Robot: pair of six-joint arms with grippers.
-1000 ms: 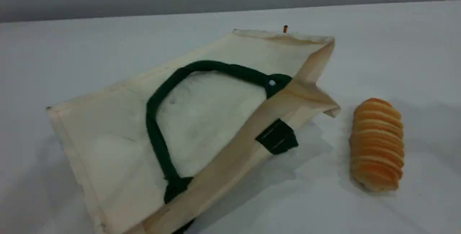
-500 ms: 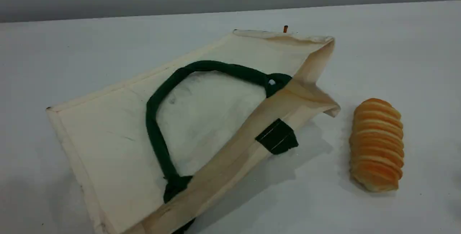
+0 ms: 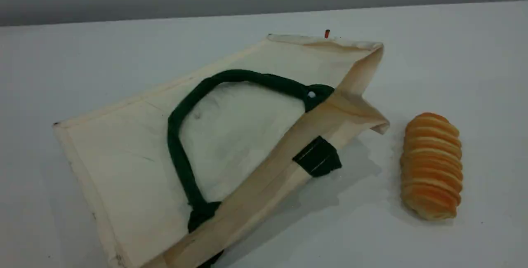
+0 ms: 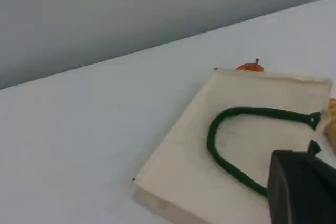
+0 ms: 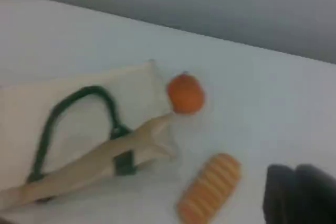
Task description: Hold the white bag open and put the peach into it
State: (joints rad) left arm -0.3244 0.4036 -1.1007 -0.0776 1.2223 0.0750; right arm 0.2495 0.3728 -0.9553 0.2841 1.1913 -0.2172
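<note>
Lying flat at nine o'clock on the white surface [image 3: 453, 53], the white bag [image 3: 136, 156] with green rope handle [image 3: 181, 169] uppermost, peach behind its twelve-o'clock corner, ridged bread roll [image 3: 432, 165] at three o'clock, left tool [image 4: 302, 187] and right tool [image 5: 299, 195] both closed, empty.

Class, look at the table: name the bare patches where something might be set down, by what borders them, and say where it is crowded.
Bare table spreads left of and behind the bag, up to the far edge. More lies right of the ridged bread roll, and along the near edge below it. Crowded: the strip between the bag's mouth and the roll, and the bag's far corner, where the peach sits close.
</note>
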